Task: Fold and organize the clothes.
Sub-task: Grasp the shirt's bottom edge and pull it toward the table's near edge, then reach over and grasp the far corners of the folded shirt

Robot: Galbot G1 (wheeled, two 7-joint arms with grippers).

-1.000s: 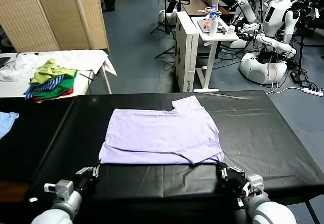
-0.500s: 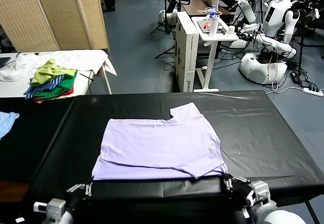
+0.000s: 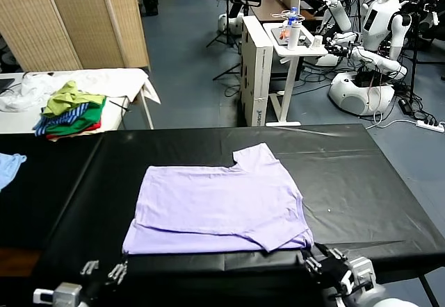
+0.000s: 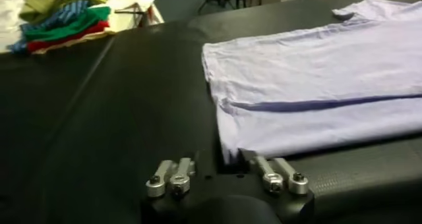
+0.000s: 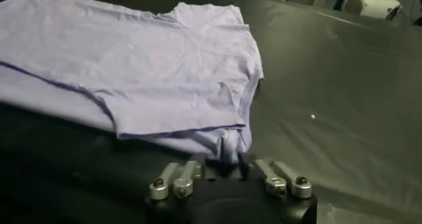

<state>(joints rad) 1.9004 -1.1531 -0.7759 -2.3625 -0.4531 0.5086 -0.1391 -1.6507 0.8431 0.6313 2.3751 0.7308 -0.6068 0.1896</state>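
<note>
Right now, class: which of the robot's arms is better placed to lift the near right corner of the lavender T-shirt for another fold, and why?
The right arm, probably. Its tool sits open at the T-shirt near right corner, with fabric bunched just ahead of it. The left tool, also open, waits by the opposite corner.

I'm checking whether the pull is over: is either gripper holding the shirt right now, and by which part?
Nothing is held. The left gripper and right gripper stand open at the T-shirt's near corners.
</note>
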